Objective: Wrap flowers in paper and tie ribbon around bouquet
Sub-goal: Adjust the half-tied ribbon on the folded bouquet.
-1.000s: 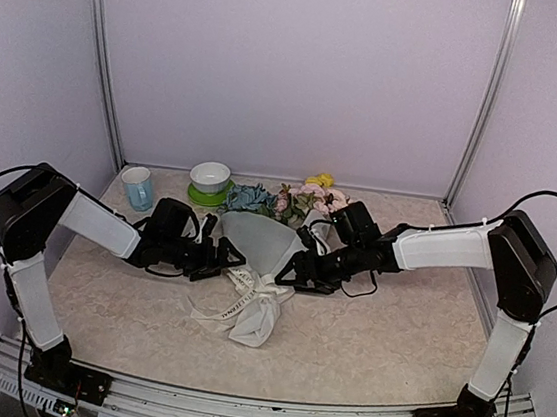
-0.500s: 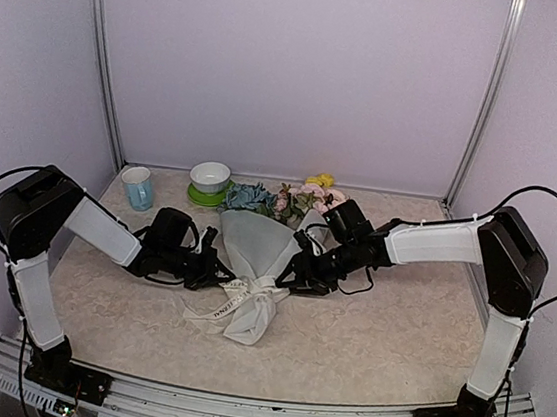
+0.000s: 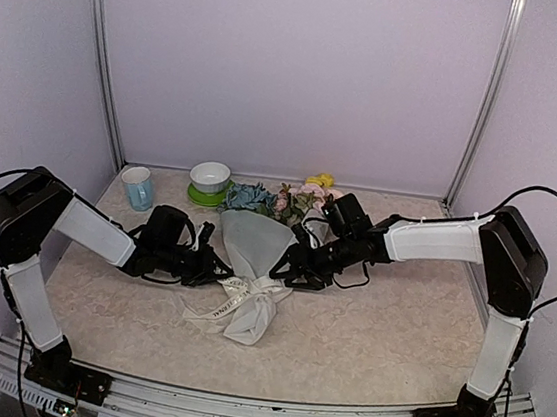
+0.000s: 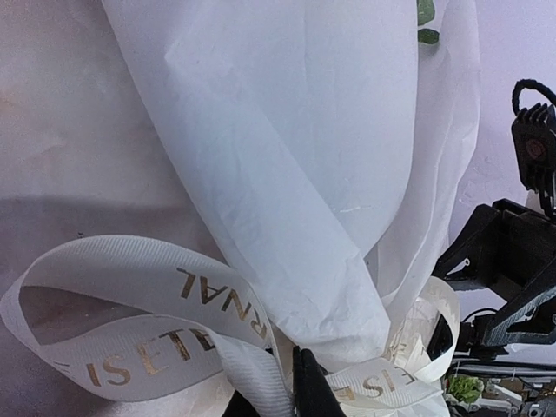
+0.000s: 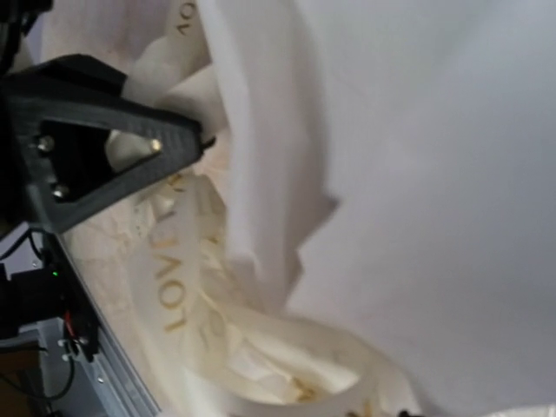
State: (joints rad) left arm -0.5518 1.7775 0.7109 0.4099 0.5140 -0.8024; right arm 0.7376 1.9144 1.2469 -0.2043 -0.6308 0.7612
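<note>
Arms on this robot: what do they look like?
The left arm and right arm match: white shells on the long links, bulky black joints and bases. Thin black cables loop around the big joints. The left gripper and right gripper are black, angular and two-fingered.

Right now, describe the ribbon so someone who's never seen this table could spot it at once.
On the marbled table, find the bouquet wrapped in white paper. The ribbon loops around its narrow near end: a flat cream strip with gold lettering, unlike the plain paper.
</note>
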